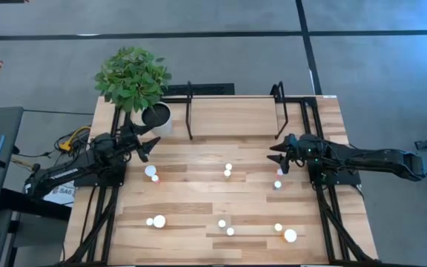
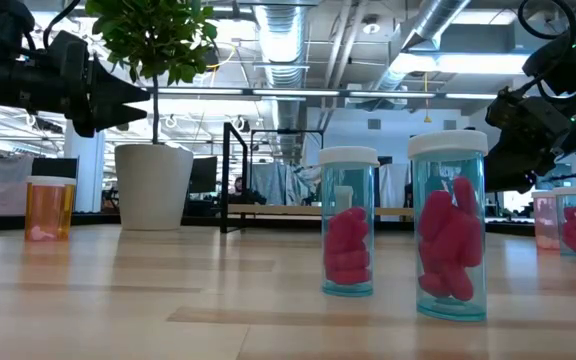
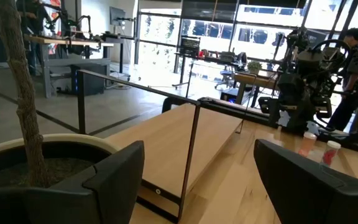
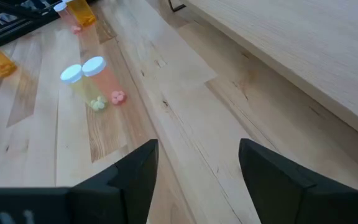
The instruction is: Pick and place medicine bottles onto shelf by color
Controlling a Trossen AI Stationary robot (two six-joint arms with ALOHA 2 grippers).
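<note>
- You see two matte black jointed robot arms, left arm (image 1: 73,172) and right arm (image 1: 376,159), each built of blocky segments.
- Left arm: a white label with dark lettering sits near its base; orange and yellow cables bunch beside it.
- Right arm: small green indicator lights glow on the wrist housing.
- Left gripper (image 3: 197,180): two broad, black, angular plastic fingers with chamfered edges.
- Right gripper (image 4: 197,174): same black wedge-shaped fingers, smooth faces.
</note>
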